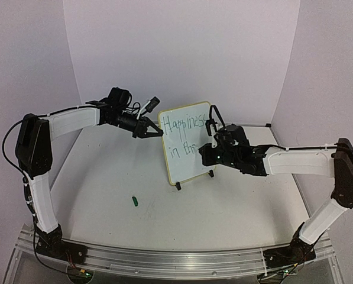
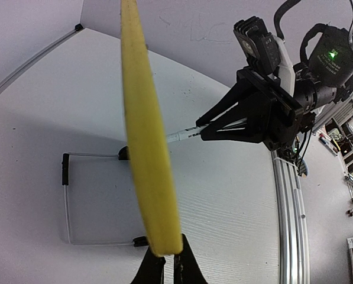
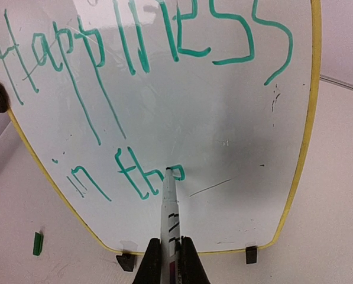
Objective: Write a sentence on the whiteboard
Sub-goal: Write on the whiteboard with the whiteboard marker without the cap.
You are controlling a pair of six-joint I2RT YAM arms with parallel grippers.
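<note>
Your whiteboard stands upright on the bench, with the left gripper pinching its left edge. The right gripper is clamped on the marker, tip touching the board. The sentence reads "Happiness in the", so it's probably unfinished. A green cap lies in front of the board.

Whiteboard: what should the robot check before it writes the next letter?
1. Left fingers pinch the whiteboard by its yellow frame: ok.
2. Right fingers grip the marker: ok.
3. Marker tip touches the board at the end of the green writing, second line: ok.
4. Blank space to the right of the tip: ok.
5. Green cap lies on the table, apart from the board: ok.
6. Ink left in the marker: cannot tell.
</note>
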